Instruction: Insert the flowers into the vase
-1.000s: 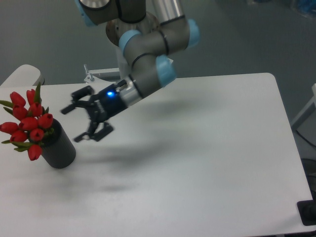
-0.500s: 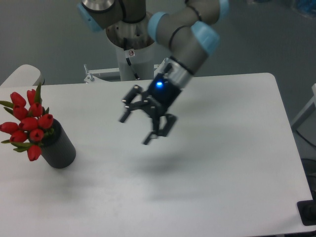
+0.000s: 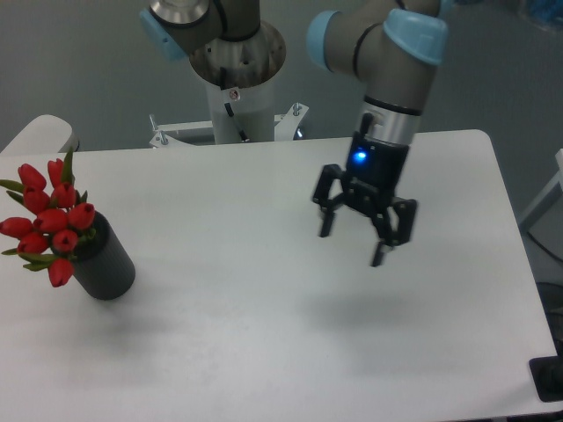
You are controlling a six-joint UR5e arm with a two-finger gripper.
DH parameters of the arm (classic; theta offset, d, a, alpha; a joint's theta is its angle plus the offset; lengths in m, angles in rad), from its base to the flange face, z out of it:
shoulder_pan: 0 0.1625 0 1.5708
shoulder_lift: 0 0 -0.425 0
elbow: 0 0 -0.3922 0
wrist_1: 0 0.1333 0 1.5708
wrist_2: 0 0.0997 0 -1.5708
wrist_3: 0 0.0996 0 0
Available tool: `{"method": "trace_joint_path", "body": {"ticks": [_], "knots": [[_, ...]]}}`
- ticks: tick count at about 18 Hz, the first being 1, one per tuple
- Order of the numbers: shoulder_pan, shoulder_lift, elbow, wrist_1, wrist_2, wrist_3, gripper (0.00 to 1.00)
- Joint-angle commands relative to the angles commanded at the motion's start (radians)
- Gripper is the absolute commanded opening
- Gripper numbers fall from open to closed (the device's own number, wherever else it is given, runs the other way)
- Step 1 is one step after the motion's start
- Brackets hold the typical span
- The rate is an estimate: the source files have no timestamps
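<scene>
The flowers (image 3: 48,220), a bunch of red tulip buds with green leaves, stand in the vase (image 3: 106,265), a dark cylinder at the table's left side. The buds lean out to the left over the vase's mouth. My gripper (image 3: 352,246) hangs above the table's middle right, far from the vase, pointing down at a slant. It is open and nothing is between its fingers.
The white table (image 3: 264,352) spans the view. The arm's base column (image 3: 237,88) rises behind its far edge. A white rounded object (image 3: 40,136) sits at the far left, and a dark object (image 3: 547,378) at the bottom right corner.
The gripper has swung from beside the vase rightward across the table, and now points down at a slant. It stays open and empty. Flowers and vase have not moved.
</scene>
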Motion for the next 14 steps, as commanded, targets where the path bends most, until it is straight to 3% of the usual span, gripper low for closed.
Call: {"method": "trace_joint_path", "body": {"ticks": [4, 7, 14], "knots": [[-0.031, -0.028, 0.104, -0.159, 0.126, 0.126, 1.00], [-0.048, -0.049, 0.176, -0.244, 0.183, 0.167, 1.00], [-0.054, -0.057, 0.201, -0.263, 0.198, 0.190, 1.00]]}}
